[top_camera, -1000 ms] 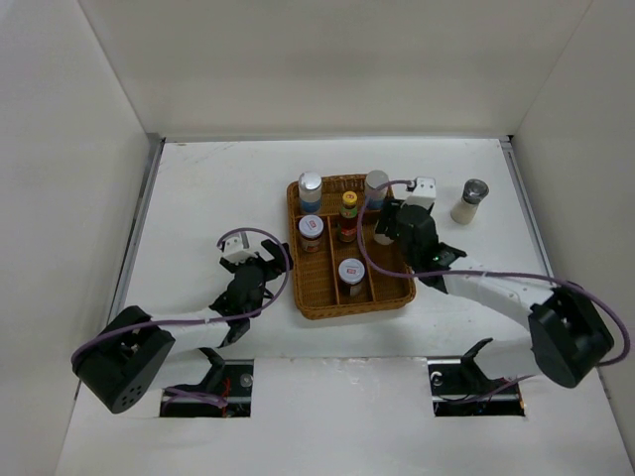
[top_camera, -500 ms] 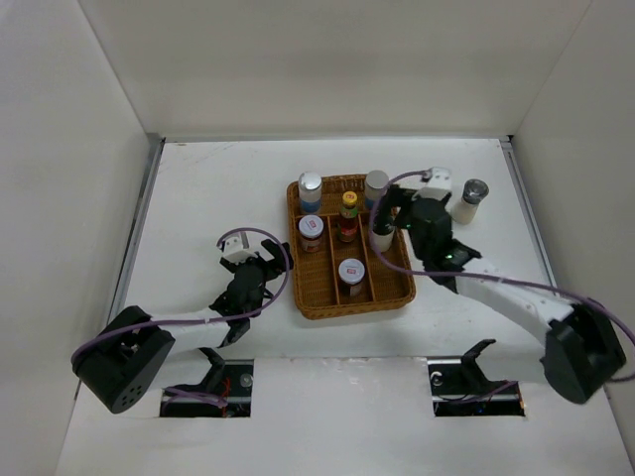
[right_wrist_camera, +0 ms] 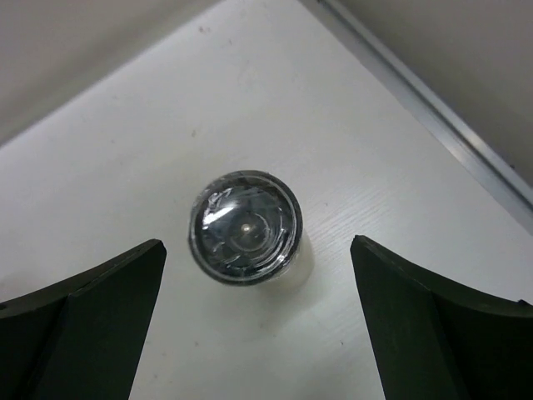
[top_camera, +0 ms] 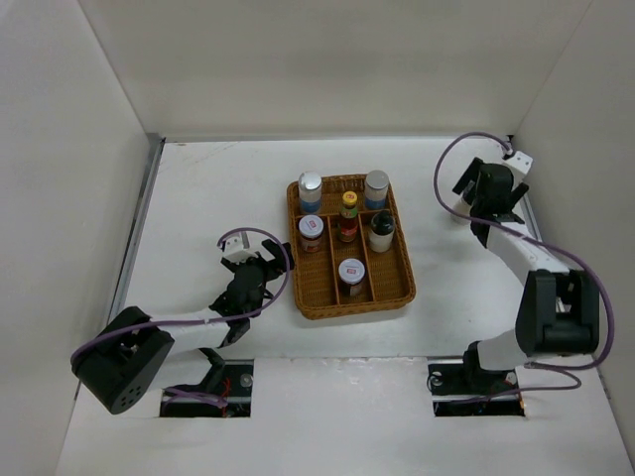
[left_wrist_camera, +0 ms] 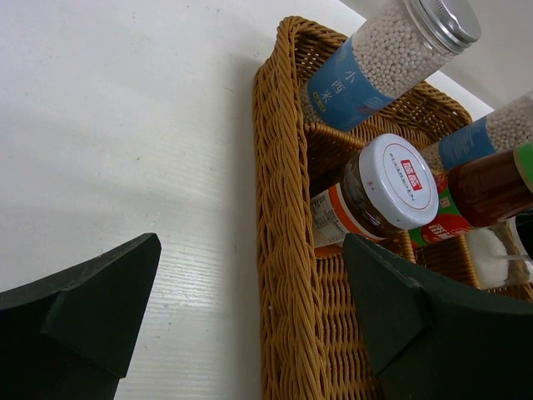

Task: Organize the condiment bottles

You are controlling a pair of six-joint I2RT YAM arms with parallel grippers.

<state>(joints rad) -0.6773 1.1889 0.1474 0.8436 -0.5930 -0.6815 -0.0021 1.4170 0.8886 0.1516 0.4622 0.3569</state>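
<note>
The right wrist camera best shows the grey-capped jar (right_wrist_camera: 246, 227), upright on the table (right_wrist_camera: 125, 125) between the fingers of the right gripper (right_wrist_camera: 257, 243), which is spread wide and touches nothing. From above, the arm covers part of that jar. That view shows six bottles (top_camera: 348, 213) standing in the wicker tray (top_camera: 303, 288), with the left gripper (top_camera: 256, 273) just beside its left wall, also wide apart and empty. The left wrist camera adds Chinese characters on the blue label of the bead-filled bottle (left_wrist_camera: 375, 71) and a red mark, too small to read, on a white lid (left_wrist_camera: 401, 179).
</note>
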